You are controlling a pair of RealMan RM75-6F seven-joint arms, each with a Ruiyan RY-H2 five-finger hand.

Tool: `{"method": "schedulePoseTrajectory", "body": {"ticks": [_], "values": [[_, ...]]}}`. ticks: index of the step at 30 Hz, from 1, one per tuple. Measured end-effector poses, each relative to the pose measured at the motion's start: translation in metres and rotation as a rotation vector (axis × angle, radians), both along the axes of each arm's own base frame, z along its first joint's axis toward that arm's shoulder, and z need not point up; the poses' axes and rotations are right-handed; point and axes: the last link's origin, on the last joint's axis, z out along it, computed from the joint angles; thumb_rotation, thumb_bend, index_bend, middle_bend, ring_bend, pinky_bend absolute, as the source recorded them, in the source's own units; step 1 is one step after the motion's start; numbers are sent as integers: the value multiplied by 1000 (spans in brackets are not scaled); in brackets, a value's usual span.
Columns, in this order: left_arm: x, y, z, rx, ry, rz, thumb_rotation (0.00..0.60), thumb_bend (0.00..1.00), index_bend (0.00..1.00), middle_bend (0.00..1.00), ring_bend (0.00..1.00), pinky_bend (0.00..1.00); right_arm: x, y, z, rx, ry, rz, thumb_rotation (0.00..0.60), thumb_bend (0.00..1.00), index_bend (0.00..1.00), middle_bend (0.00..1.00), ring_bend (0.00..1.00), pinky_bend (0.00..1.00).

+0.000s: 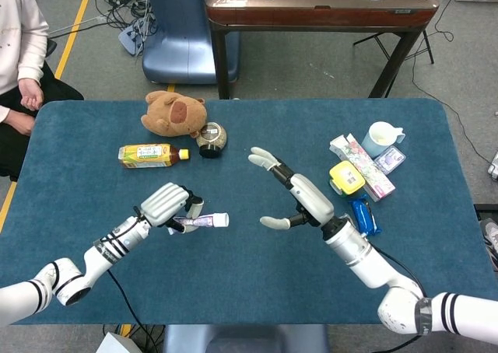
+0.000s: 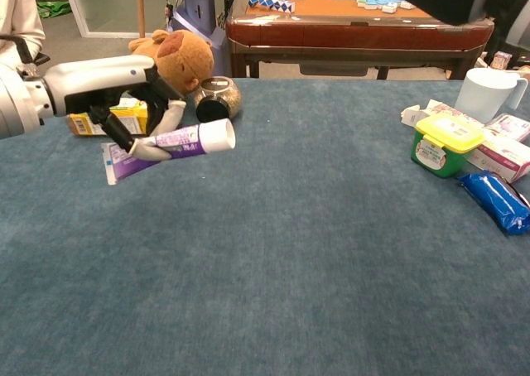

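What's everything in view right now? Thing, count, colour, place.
tube: 1, purple with white cap, in the left hand, above the table
bottle: 1, yellow, lying rear left
plush toy: 1, brown, rear left
jar: 1, dark, on its side by the plush toy
mug: 1, white, rear right
flat box: 1, floral white, right
tub: 1, green with yellow lid, right
packet: 1, blue, right
table: 1, blue cloth
left hand: holds the tube
right hand: open, holds nothing
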Motion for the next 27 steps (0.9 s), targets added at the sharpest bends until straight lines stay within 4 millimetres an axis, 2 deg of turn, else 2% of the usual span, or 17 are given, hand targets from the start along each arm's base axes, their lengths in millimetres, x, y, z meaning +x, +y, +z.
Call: {"method": "schedulePoseTrajectory", "body": {"ticks": [10, 13, 15, 18, 21, 27], "values": [[-25, 0, -23, 28, 227, -33, 600, 438, 505, 566, 503, 493, -31, -1, 12, -50, 103, -51, 292, 0, 0, 0, 0, 0], [-33, 0, -26, 28, 261, -7, 600, 437, 445, 505, 454, 491, -40, -1, 16, -60, 129, -68, 294, 0, 0, 0, 0, 0], [-37, 1, -26, 28, 275, 13, 600, 436, 370, 449, 390, 469, -46, -1, 19, -66, 146, -80, 294, 0, 0, 0, 0, 0], [-45, 2, -23, 33, 292, 53, 600, 434, 240, 338, 305, 411, -57, 0, 23, -72, 178, -96, 293, 0, 0, 0, 0, 0], [-52, 2, -14, 50, 284, 95, 600, 411, 150, 276, 269, 370, -68, 2, 28, -86, 221, -113, 291, 0, 0, 0, 0, 0], [-65, -4, 15, 147, 189, 189, 600, 355, 129, 262, 263, 356, -95, 5, 41, -138, 350, -155, 311, 0, 0, 0, 0, 0]]}}
